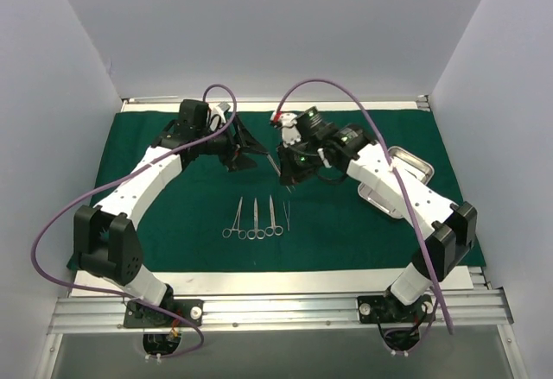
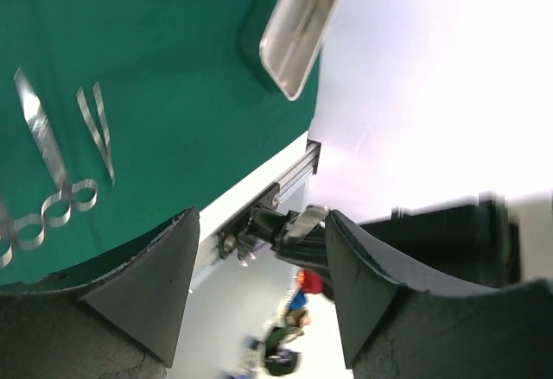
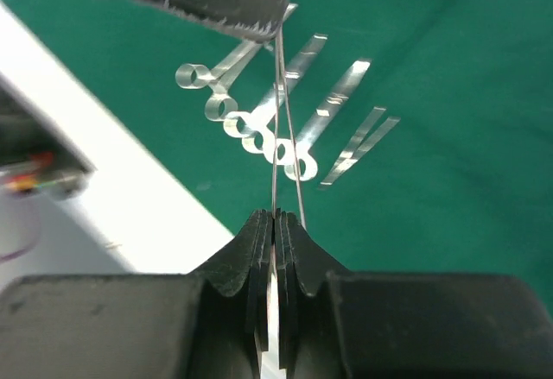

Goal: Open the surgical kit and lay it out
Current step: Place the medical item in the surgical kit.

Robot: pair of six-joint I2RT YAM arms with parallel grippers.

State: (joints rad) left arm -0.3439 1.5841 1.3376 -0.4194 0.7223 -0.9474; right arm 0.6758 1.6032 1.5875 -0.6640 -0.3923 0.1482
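Three ringed instruments [image 1: 253, 221], one tweezers [image 1: 286, 217], one tray [image 1: 415, 164], right tool [image 3: 275, 219] pinching instrument [image 3: 278, 60]

Overhead camera looks down; both close wrist cameras share instruments [image 3: 344, 87].

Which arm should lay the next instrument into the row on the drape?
Right. The right end effector is shut on a thin silver instrument near the laid-out row on the drape. The left end effector is open, empty, and would need a handover first.
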